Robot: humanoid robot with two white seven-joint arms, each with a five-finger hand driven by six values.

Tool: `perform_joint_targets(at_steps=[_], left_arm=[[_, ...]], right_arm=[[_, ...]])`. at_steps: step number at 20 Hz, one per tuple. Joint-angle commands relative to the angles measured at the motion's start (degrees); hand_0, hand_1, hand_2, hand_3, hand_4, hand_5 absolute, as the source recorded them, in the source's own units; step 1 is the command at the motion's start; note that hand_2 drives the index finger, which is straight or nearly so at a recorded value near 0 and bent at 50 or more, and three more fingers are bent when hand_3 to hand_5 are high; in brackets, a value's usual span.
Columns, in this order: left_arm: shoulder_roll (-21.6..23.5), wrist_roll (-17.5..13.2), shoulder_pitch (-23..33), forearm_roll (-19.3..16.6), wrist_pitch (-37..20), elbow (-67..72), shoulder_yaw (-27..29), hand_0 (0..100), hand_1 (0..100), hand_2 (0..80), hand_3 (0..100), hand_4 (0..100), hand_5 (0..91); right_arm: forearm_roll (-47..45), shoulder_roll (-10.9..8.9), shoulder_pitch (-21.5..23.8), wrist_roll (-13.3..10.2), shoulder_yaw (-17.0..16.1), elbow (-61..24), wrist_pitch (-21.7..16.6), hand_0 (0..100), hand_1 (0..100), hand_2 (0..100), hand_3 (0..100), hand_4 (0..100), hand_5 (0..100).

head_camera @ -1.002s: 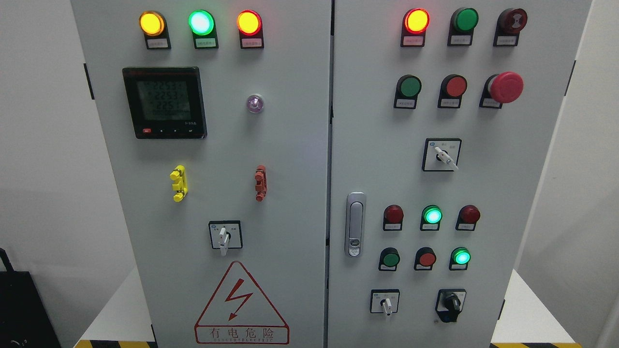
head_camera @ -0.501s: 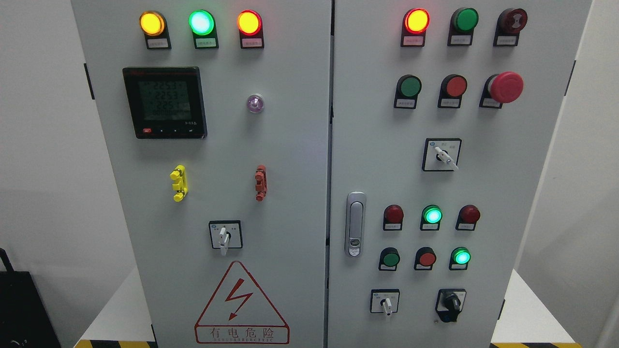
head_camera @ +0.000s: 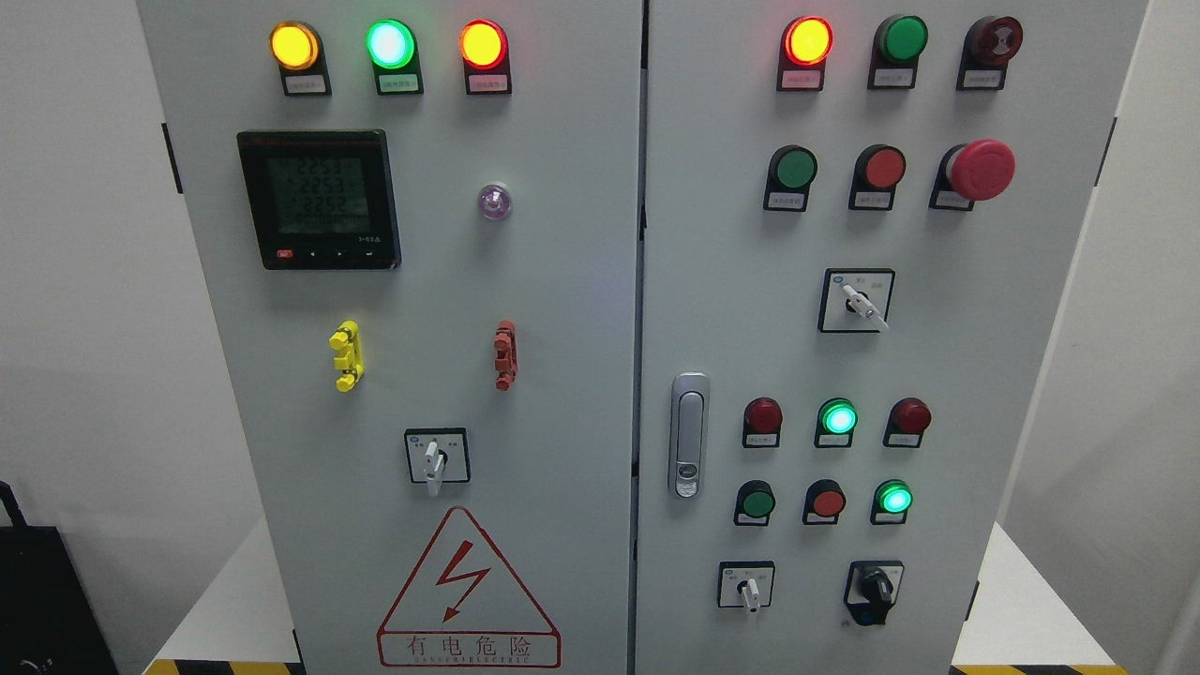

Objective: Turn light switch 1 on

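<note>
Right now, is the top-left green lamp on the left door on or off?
On: the green lamp glows bright, with a lit halo around it.

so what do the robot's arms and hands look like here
Neither arm nor hand shows in the head view, so their colour, shape and cabling cannot be told. Only the grey control cabinet with its lamps, buttons and switches fills the picture.

Single head view, close, square-on to the control cabinet (head_camera: 562,328).

Matt grey painted metal cabinet (head_camera: 562,281), shiny chrome door handle (head_camera: 689,434), glossy plastic emergency button (head_camera: 982,169).
</note>
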Motion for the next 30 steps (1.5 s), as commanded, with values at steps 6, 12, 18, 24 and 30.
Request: perform_joint_targets(at_steps=[6,12,18,24,30], left_arm=[[1.97,3.22,8.01,-1.16,0.01,-22.19,0.72,25,0,0.0,0,0,0.0],[2.76,5.25,11.98,-1.25,-0.78,-38.99,2.56,24,0,0.0,0,0,0.0],[3.90,5.25,14.26,-2.30,-6.74,-52.00,5.21,27,0,0.0,1,6,0.0],[5.13,5.34,16.37,-4.33,-11.33,-66.06,6.17,31,3,0.0,7,12,0.0],[5.22,5.43,16.29,-4.24,-11.33,-74.07,8.28,34,4,0.0,15,19,0.0]], right_arm=[[0.00,0.01,0.00,0.01,0.01,0.00,-0.02,0,0,0,0,0,0],[0.00,0.01,0.00,0.01,0.01,0.00,-0.02,0,0,0,0,0,0],[0.00,0.01,0.00,0.01,0.01,0.00,-0.02,0,0,0,0,0,0],[0.00,0.01,0.00,0.01,0.01,0.00,-0.02,0,0,0,0,0,0],[0.00,0.01,0.00,0.01,0.01,0.00,-0.02,0,0,0,0,0,0]])
